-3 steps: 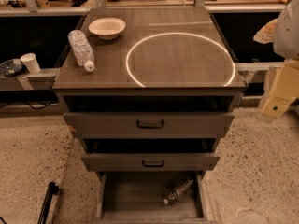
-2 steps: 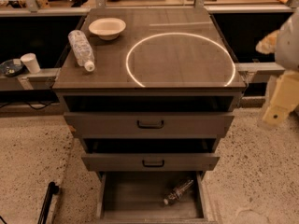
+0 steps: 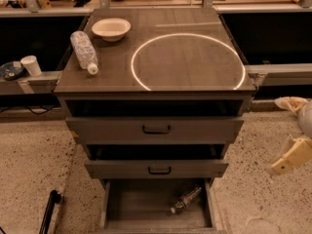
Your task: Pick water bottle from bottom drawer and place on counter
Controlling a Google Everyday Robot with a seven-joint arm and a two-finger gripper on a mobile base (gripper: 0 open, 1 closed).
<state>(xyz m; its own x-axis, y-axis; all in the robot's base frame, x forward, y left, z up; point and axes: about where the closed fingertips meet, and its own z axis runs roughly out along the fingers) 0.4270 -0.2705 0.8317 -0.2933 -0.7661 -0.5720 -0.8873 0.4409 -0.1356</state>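
The water bottle (image 3: pixel 185 200) lies on its side on the floor of the open bottom drawer (image 3: pixel 141 211), towards the right, cap pointing to the lower left. The counter (image 3: pixel 112 72) is the dark square cabinet top with a bright white circle outline (image 3: pixel 187 61). My gripper (image 3: pixel 291 156) is at the right edge of the view, beside the cabinet at about the height of the counter top, well above and to the right of the water bottle. It holds nothing that I can see.
A larger clear ribbed bottle (image 3: pixel 84 51) lies on the counter's left side, next to a white bowl (image 3: pixel 111 29). Two grey drawer fronts with black handles (image 3: pixel 156 129) stick out above the bottom drawer. A white cup (image 3: pixel 32 65) stands on a ledge at the left. A black rod (image 3: pixel 47 212) leans at the lower left.
My gripper and arm have moved down along the right edge, from well above the counter to just above counter height. The water bottle has not moved.
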